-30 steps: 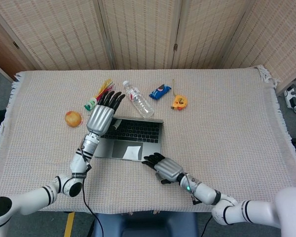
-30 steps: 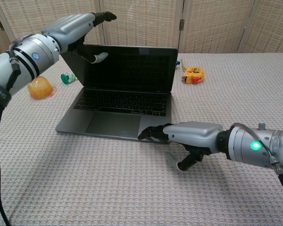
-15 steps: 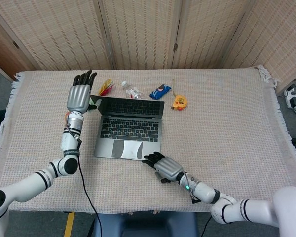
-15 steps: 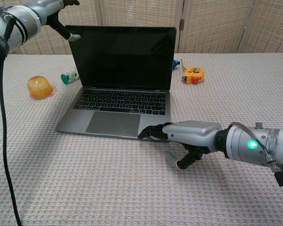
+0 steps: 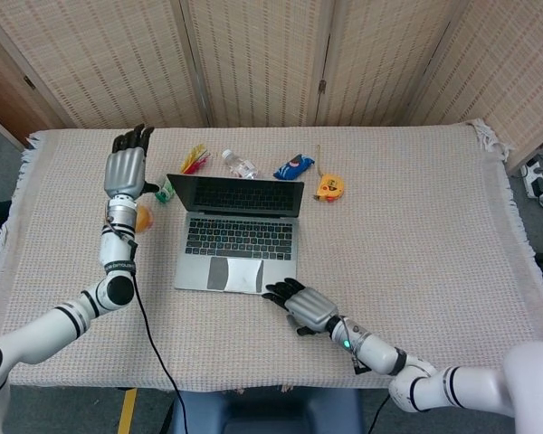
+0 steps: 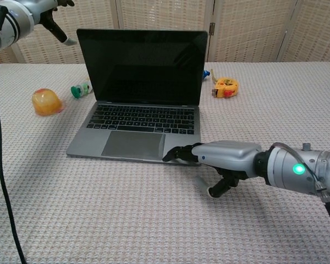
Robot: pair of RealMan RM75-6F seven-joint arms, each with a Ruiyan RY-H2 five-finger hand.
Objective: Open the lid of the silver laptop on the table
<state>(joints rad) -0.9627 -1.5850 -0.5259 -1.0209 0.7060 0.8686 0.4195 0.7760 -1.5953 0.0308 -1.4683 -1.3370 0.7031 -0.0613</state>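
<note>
Lid's up past vertical now, my left hand (image 5: 127,168) pulled back clear of it, fingers apart, grasping nothing.
R hand (image 6: 223,157) flat, fingertips pressing the silver laptop (image 5: 236,232) base's front corner mid-worktop (image 5: 416,226); holds nothing. Risk: lifting R too fast could drag the base or tip it backward w/ lid weight.

Even, bright room light falls from above, leaving only soft, faint shadows on the tablecloth (image 5: 416,226). The dark laptop screen (image 6: 142,65) shows no glare. Both views are sharp; the chest view bends slightly at its edges.
</note>
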